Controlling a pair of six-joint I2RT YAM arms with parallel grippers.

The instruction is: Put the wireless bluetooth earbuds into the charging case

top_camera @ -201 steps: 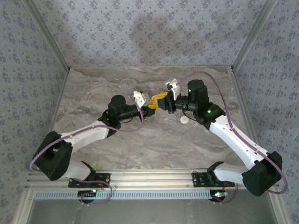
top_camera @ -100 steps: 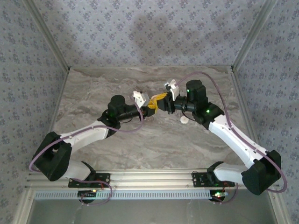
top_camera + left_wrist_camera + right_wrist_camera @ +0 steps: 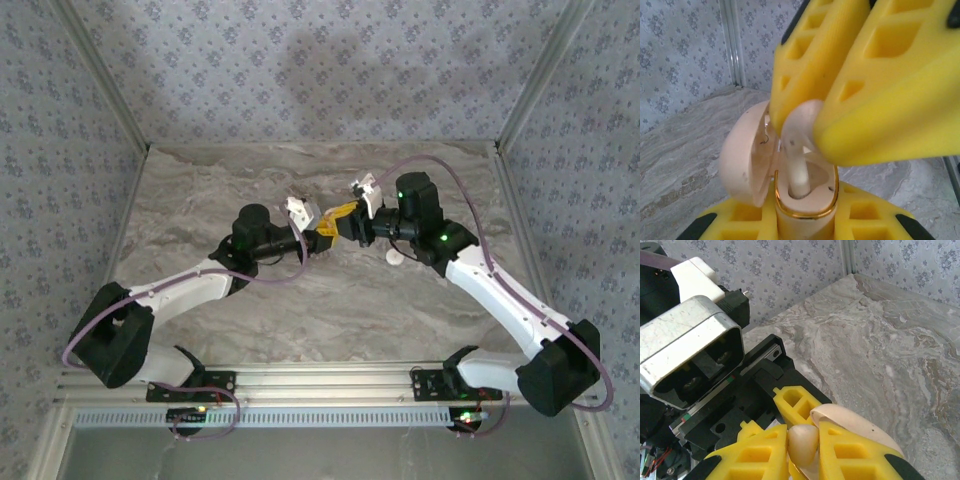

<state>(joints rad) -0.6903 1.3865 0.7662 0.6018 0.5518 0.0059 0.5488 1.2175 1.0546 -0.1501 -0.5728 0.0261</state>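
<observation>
marbled table, 1 white disc

Open marble table is offered at the far-left and near sides, whereas mid-table passage is barred by the left gripper and right gripper met tip to tip, the mouth of the charging case being occupied by a pinched earbud, with a white disc lying beside the right arm.

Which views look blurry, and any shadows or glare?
Left wrist: the right arm's fingers loom close and soft, while the earbud and charging case are sharper. Right wrist: evenly lit, with the marble table crisp. Top external: a faint soft shadow on the back wall, no glare.
</observation>
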